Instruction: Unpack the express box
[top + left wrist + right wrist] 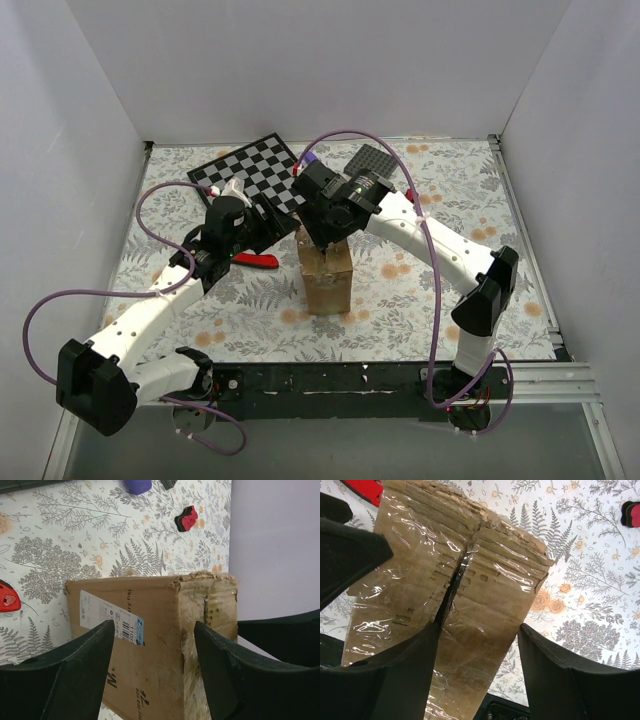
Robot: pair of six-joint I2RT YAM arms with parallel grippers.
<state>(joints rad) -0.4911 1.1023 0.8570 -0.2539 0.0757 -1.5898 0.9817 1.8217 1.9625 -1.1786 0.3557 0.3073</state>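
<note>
Express box [326,278] upright at centre of floral table [470,200], taped flaps down.
My right gripper [479,630] closing, spread over the top seam; my left gripper [154,630] released, at box's 10 o'clock.

express box [326,282]: 1 | left gripper [154,635] plus right gripper [479,630]: 2 | checkerboard [255,165]: 1 | dark grey plate [368,158]: 1 | red pieces [186,518]: 2 (upper right and left edge, left wrist view) | purple object [138,485]: 1

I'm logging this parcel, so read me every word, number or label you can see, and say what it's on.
"M": large black letter on the side of the express box.
White shipping label on that side: barcode and digits, too blurred to read.
Other black print on that side: sideways, illegible.
Nothing readable elsewhere.
</note>
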